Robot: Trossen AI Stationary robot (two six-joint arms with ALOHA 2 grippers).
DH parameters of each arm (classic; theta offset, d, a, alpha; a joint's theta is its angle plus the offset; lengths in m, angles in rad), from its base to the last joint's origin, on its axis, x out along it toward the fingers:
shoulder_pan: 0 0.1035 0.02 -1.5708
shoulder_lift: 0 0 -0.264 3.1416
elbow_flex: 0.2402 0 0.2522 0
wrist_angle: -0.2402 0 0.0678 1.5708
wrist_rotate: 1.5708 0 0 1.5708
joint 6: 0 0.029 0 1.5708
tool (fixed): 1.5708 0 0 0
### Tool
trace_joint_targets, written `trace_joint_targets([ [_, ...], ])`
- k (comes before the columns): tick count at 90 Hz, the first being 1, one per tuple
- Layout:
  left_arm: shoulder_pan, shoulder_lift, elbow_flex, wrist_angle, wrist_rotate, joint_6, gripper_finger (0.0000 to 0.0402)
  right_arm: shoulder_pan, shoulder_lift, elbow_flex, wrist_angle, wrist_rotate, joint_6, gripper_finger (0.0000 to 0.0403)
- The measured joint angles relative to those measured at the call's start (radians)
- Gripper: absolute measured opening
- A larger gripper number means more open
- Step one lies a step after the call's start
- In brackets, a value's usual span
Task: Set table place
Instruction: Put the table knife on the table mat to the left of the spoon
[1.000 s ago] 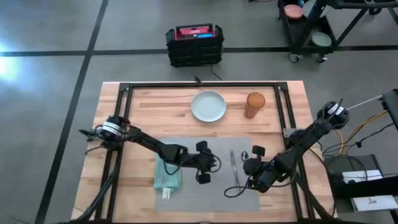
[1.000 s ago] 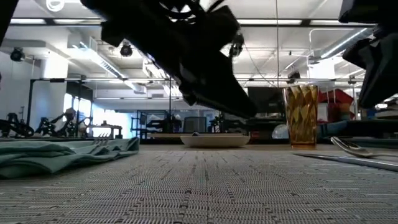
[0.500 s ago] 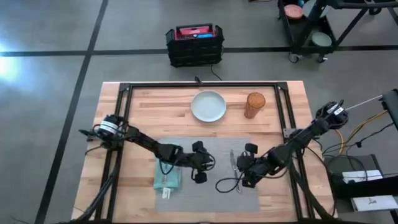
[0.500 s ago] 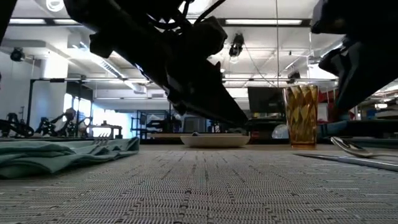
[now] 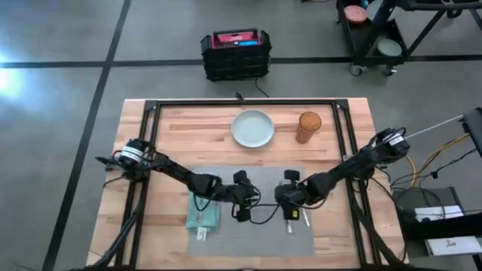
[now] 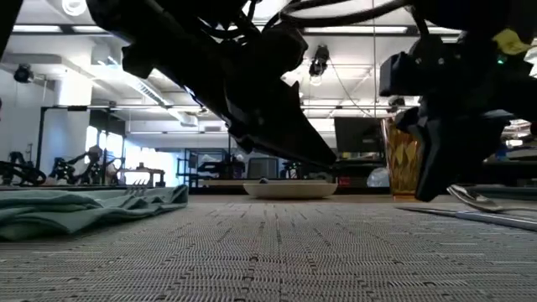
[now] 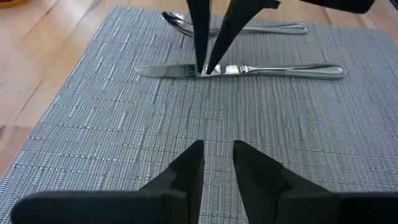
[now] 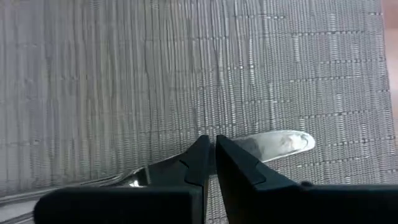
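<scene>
Two grippers over the grey placemat (image 5: 248, 222) on the table (image 5: 188, 135), right gripper (image 7: 210, 67) clamped down on knife (image 7: 273, 70) blade, spoon (image 7: 249, 27) just beyond, left gripper (image 7: 217, 163) hovering nearby, fingers narrowly parted, holding nothing, napkin (image 5: 202, 214) to the left of it.

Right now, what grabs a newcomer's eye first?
The two dark arms meeting over the grey placemat mid-table. The right gripper is pinched on the knife there, with the left gripper just opposite, slightly open. Behind them, the plate and amber glass wait.
</scene>
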Motion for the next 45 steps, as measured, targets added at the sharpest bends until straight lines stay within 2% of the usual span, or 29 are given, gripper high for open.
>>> trace_joint_targets([
  [45,-0.003,-0.001,0.0,0.007,0.0,0.011,0.0073,0.0,-0.026,0.0,-0.005,0.0,0.002,0.0013],
])
